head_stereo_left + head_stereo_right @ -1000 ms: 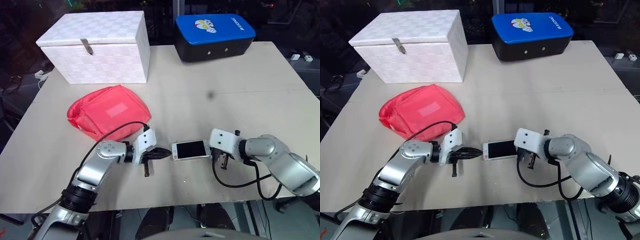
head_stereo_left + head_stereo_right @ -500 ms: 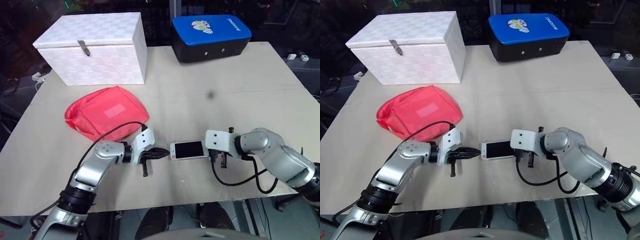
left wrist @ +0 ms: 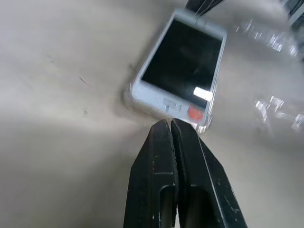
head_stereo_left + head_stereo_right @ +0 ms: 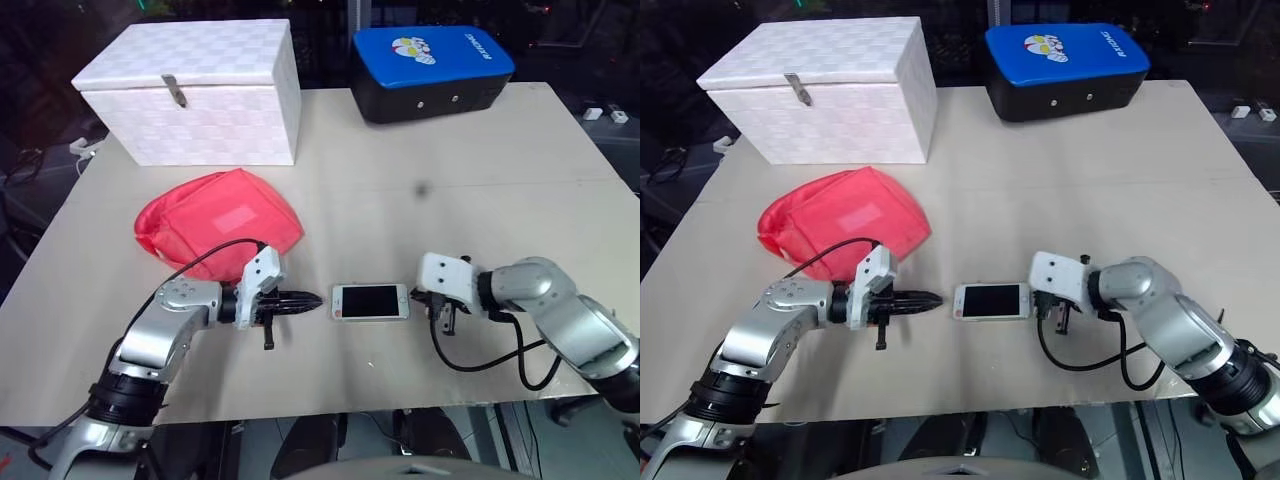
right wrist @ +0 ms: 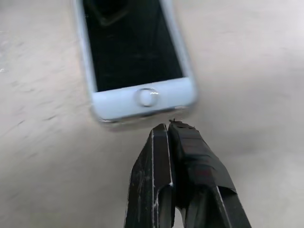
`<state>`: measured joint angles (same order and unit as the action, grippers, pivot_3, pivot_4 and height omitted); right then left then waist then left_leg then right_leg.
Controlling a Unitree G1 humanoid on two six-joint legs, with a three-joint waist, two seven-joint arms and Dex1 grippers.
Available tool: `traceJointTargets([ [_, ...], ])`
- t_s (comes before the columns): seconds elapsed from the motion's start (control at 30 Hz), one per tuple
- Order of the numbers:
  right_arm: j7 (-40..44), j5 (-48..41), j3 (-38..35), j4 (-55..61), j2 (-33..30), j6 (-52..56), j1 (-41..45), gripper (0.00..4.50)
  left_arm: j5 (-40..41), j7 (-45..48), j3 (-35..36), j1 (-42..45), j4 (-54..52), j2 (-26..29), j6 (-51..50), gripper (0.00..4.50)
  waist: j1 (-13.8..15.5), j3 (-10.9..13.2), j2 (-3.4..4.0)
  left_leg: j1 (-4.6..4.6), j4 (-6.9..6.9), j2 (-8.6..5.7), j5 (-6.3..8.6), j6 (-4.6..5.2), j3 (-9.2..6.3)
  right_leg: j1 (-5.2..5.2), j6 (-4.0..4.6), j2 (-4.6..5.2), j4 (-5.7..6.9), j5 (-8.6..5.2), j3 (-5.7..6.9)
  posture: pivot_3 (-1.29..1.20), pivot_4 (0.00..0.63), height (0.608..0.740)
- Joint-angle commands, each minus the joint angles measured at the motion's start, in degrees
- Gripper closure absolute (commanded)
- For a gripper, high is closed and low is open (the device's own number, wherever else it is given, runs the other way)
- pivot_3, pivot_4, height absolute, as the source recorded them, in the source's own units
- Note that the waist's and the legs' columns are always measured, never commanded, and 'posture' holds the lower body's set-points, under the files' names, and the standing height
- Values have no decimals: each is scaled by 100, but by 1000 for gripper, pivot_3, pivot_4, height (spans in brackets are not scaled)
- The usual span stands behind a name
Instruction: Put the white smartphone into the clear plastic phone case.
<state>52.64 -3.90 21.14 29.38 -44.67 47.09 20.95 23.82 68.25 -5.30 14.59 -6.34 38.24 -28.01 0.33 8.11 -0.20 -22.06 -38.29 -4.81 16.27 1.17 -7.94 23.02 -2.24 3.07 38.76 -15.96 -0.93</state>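
My left pincer [image 4: 312,299] is pressed shut, empty, its black tips just short of the flat white smartphone [image 4: 370,302]. The phone has a dark glossy screen, rounded corners and a round home button, and lies face-up on the matte beige bench [image 4: 480,190]. My right pincer [image 5: 171,129], also shut and empty, sits just beside its button end.
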Motion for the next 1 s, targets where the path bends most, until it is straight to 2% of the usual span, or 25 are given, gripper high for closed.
traceJointTargets([
  [0.03, -104, -258, -389, 245, 91, 44, -81, 4500, 51, -82, -161, 139, -297, -114, -50, 4440, -3, 1, 0, 0, 1, 0, 0, 0, 0, 1, 0, 0, 1, 0, 0, 0, 150, 740],
  [0.2, -165, -785, -487, 107, 656, 368, 116, 4500, -494, -509, -687, 337, -73, -415, 53, 4440, -89, 2, -1, 2, 3, 2, -1, -1, 1, 2, 0, -3, 7, 0, -4, 0, 150, 740],
  [0.37, -243, -822, -151, -463, 980, 520, 429, 4500, -860, -545, -954, 344, 138, -353, 287, 4440, -111, 2, -1, 4, 2, 2, -1, -1, 1, 2, 0, -4, 7, 0, -5, 0, 150, 740],
  [0.57, 207, -635, 789, -1043, 534, 809, 763, 4500, -986, -577, -981, 226, 266, -358, 487, 4440, -98, -2, -3, 18, 3, 1, -1, -1, 2, -12, 0, -3, 6, 0, -5, 0, 150, 740],
  [0.87, 621, -77, 1740, -2013, 426, 129, 787, 4500, -1065, -870, -1073, 35, 144, -488, 451, 4440, -91, -114, -18, 52, 7, 1, 1, 2, -1, -46, 0, -2, -1, -1, 0, 0, 150, 740],
  [0.93, 630, 35, 1831, -2184, 534, 17, 786, 4500, -1093, -933, -1094, 26, 133, -527, 435, 4440, -85, -132, -24, 67, 9, 1, 13, 23, -2, -62, -1, -2, -4, -1, 0, 0, 150, 740],
  [1.0, 624, 244, 1989, -2393, 631, -194, 802, 4500, -1132, -960, -1134, -6, 125, -532, 423, 4440, -85, -158, -30, 139, 29, 2, 19, 29, -3, -132, -2, -2, -28, -4, 1, 0, 150, 740],
])
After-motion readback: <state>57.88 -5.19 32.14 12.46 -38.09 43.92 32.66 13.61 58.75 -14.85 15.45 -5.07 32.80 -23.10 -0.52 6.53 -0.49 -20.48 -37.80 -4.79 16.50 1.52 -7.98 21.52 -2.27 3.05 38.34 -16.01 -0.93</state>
